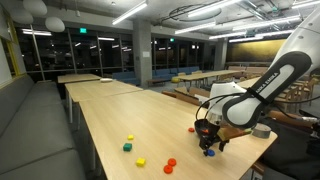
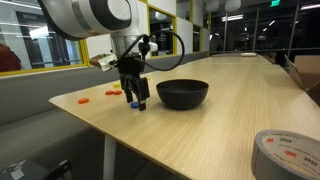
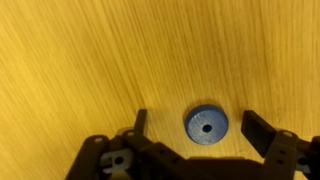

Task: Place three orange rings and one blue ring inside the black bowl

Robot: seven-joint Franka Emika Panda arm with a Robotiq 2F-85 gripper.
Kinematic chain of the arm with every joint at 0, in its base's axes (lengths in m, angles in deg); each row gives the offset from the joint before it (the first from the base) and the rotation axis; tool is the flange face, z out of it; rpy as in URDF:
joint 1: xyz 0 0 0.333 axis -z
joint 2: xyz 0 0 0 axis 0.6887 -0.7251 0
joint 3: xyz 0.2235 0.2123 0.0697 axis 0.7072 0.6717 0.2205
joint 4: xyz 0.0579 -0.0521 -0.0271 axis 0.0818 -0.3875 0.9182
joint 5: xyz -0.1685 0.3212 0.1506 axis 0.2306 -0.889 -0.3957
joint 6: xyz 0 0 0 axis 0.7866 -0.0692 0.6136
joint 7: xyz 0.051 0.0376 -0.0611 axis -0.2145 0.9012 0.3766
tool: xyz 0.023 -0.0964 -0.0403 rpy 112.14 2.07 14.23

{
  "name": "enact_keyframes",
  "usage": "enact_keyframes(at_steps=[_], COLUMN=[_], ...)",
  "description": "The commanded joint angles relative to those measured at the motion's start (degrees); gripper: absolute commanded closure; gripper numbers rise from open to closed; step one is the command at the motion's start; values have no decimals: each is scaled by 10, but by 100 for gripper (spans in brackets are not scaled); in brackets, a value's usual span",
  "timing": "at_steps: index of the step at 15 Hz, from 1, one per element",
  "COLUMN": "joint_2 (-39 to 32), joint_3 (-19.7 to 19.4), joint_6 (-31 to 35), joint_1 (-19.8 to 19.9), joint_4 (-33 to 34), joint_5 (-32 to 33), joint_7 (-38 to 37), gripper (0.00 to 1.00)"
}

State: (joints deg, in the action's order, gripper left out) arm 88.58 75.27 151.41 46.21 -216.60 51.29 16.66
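Your claw (image 3: 200, 130) stands open, low over the table (image 3: 80, 60) | blue ring (image 3: 206, 125) lies flat between its fingers, touching neither | bowl (image 2: 183, 86) just beside claw | orange ring (image 2: 112, 92) on claw's far side.

WHITE AND BLACK: My arm (image 1: 268, 82), seen in both exterior views, wears glossy white shells, rounded at every joint, with dark bands where the segments meet. A thin black cable (image 2: 176, 42) curves out in a loop near my wrist. My gripper (image 2: 135, 98) is matte black throughout, a boxy body narrowing to 2 flat fingers (image 3: 141, 124). The wrist view shows pale grey metal parts set into the black linkage at the base of those fingers.
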Motion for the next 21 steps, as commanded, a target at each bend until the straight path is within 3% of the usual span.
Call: enact_keyframes(at_steps=[1, 7, 21], joint_2=[1, 2, 117], joint_3=[6, 6, 14], joint_6=[5, 2, -60], joint_1=[7, 10, 4], joint_4=[4, 11, 8], joint_5=[15, 25, -10], joint_7=[-11, -15, -18], gripper=[34, 80, 81])
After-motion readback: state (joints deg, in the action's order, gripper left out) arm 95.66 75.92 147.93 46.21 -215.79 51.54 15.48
